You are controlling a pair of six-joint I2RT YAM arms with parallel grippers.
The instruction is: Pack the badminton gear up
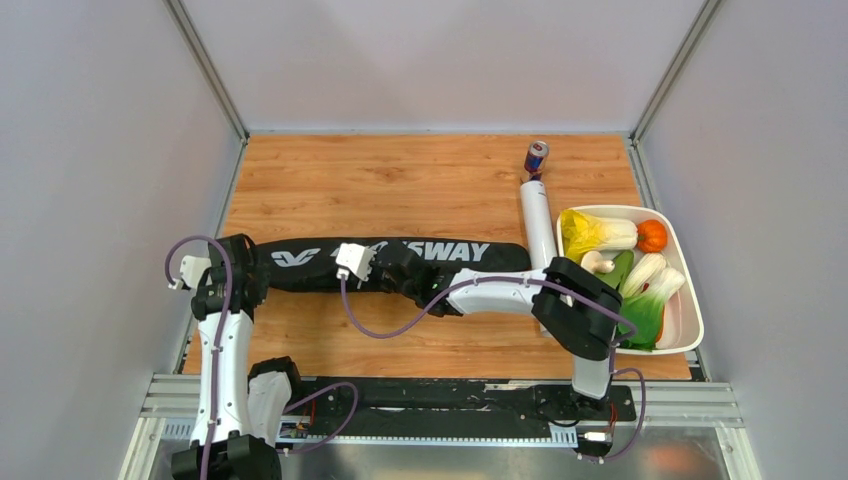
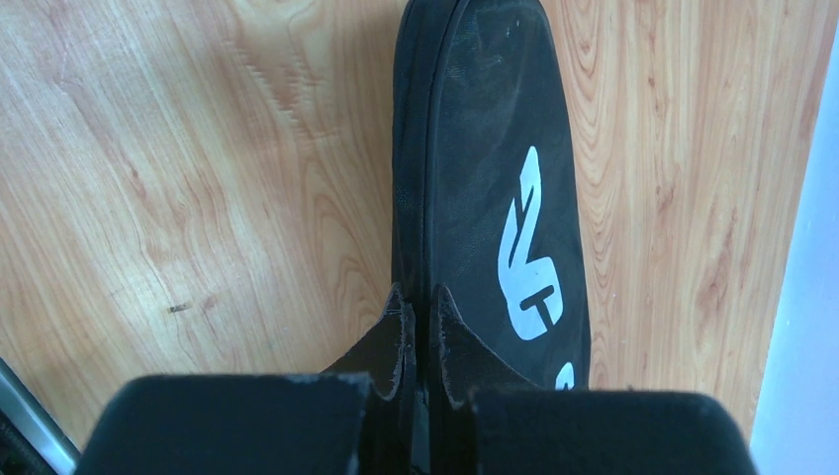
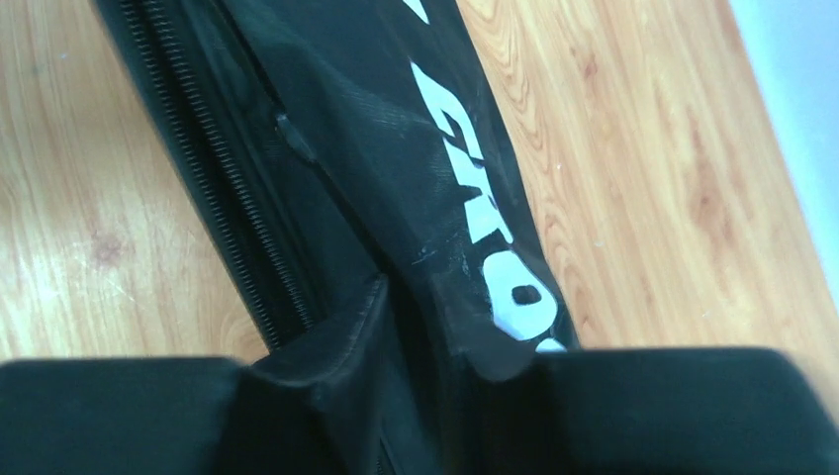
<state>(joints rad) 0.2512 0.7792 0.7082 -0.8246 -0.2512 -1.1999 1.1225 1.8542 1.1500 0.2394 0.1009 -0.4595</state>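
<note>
Left tool (image 2: 423, 302) is pinched tight on the bag (image 1: 470, 252) at its 9 o'clock end. Right tool (image 3: 406, 292) straddles the bag's middle, jaws partly apart; I cannot tell whether it grips.

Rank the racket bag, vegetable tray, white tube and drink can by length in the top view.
1. racket bag
2-3. vegetable tray, white tube: unsure, right arm hides the tube's end
4. drink can

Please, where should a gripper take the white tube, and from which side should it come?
Grip the white tube around its bare middle, from above, jaws across its width. It lies flat, pointing away from the arms. The drink can stands just beyond its far end, the vegetable tray lies close on its right, and its near end is covered, so the top is probably the freest approach.
</note>
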